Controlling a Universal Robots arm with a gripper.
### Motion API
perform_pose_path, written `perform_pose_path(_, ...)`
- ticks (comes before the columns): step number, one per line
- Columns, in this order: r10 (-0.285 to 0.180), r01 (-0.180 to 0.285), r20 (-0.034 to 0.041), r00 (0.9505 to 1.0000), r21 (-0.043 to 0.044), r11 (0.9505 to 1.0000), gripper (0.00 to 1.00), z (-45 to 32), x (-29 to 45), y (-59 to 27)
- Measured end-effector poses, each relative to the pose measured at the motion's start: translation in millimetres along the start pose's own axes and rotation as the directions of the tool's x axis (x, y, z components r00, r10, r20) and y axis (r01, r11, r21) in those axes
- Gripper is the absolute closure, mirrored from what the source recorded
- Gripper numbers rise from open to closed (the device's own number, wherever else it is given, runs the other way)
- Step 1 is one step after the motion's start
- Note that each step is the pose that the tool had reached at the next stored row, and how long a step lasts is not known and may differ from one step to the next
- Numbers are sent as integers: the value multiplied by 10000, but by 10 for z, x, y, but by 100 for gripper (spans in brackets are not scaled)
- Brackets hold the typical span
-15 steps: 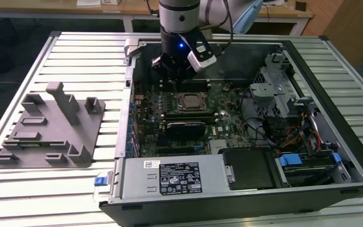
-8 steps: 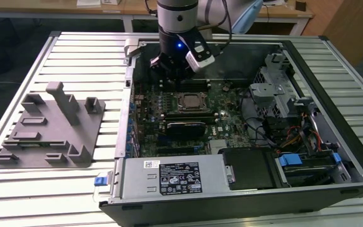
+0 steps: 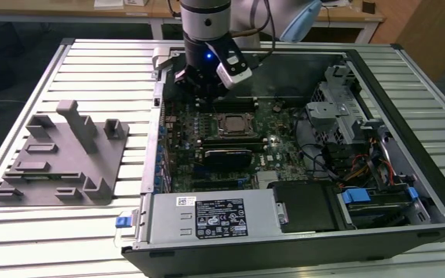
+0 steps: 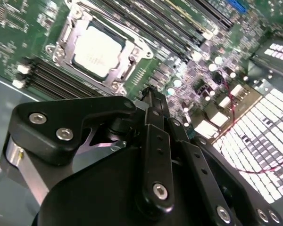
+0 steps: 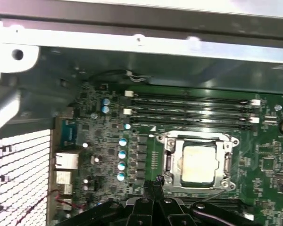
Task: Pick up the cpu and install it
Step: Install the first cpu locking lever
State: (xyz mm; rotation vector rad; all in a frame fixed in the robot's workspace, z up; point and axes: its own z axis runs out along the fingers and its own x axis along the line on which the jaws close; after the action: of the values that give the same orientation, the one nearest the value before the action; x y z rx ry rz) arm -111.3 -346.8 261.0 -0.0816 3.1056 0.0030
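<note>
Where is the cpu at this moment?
In the exterior view the cpu lies in the socket on the motherboard inside the open computer case, just to the exterior view's right of the gripper, beside the memory slots.

From here I see a ribbed metal worktable (image 3: 83,63) under even indoor light, pale wooden desks (image 3: 68,10) behind it, dark floor (image 3: 6,69), and what may be a wooden door (image 3: 431,29).

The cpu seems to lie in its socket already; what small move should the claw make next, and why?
Probably a short straight lift. The cpu lies flat inside the socket frame, and the claw, shut and empty, hangs low beside that frame's corner, so rising clears the board safely.
</note>
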Motion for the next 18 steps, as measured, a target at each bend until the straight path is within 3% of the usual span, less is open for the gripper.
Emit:
perform_pose_path(2, 3, -3, 4, 10000, -69, 10000, 89, 0, 31, 2)
perform_pose_path(3, 7, -7, 11, 10000, -208, 9998, 89, 0, 38, 2)
perform_pose_path(5, 22, -20, 31, 10000, -584, 9983, 89, 0, 47, 2)
perform_pose_path(6, 27, -24, 38, 10000, -710, 9975, 89, 1, 49, 2)
perform_pose_path(11, 27, -25, 25, 10000, -742, 9972, 89, 2, 49, 1)
perform_pose_path(14, 36, -47, -104, 9999, -1023, 9947, 89, 6, 50, -2)
perform_pose_path(18, 43, -78, -268, 9996, -1333, 9910, 89, 13, 50, -7)
